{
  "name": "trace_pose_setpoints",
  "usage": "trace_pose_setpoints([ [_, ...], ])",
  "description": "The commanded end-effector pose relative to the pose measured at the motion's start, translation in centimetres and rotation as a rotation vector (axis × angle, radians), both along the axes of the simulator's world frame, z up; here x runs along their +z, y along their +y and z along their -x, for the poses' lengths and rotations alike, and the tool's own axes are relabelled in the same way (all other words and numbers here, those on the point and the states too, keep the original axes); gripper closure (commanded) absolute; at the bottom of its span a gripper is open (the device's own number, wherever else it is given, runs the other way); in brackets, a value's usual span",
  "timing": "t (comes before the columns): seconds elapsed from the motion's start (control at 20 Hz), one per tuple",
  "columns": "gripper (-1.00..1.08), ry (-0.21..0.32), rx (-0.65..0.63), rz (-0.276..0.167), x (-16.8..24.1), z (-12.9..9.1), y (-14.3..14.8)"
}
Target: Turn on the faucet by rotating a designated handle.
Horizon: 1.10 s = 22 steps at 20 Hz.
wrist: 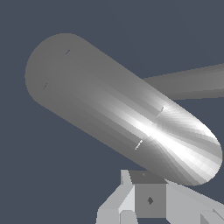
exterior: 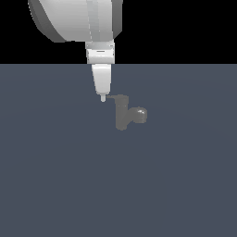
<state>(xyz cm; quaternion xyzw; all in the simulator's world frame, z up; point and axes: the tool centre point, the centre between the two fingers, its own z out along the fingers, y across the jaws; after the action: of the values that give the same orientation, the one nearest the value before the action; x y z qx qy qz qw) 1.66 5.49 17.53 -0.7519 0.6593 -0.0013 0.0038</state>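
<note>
My gripper (exterior: 102,98) hangs down from my one big white arm (exterior: 76,18). In the exterior view my fingers come to one thin white tip. That tip is right at the end of the handle (exterior: 112,97). It looks like it touches, but I cannot be sure. I cannot tell if my fingers are apart or pressed together, because from that side they look like one piece. In the wrist view I see pale grey finger parts (wrist: 131,205) at the edge of the picture, but their tips do not show there.

There is one faucet (exterior: 122,113). It is small and dull grey. It has one upright round body, and I count one handle and one knob on it. The handle is a thin flat bar at the top of the body. It sticks out toward the exterior view's left, toward my gripper. The knob (exterior: 140,113) is short and round with a shiny spot. It sticks out from the body toward the exterior view's right, lower than the handle.

In the wrist view one big grey rounded shape (wrist: 118,109) fills the middle, very close to my fingers. It has a bright shine on it. One thinner grey bar (wrist: 192,82) pokes out from behind it.

The faucet stands on one flat dark blue-grey floor (exterior: 55,185). Behind the floor it is all black.
</note>
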Motion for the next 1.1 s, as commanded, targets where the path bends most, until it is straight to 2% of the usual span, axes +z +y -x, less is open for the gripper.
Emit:
trace_pose_setpoints([
  [0.0, 1.08, 0.006, -0.015, 0.004, -0.2, 0.9, -1.6],
  [0.25, 1.08, 0.007, -0.015, 0.004, -0.2, 2.0, -2.5],
  [0.3, 1.08, 0.001, -0.002, 0.001, 0.0, 1.6, -1.5],
  [0.95, 1.08, 0.007, -0.015, 0.004, -0.2, 2.5, -10.3],
  [1.0, 1.08, 0.007, -0.015, 0.004, -0.2, 2.5, -10.3],
  [1.05, 1.08, 0.005, 0.033, -0.007, 0.0, 2.3, -6.8],
])
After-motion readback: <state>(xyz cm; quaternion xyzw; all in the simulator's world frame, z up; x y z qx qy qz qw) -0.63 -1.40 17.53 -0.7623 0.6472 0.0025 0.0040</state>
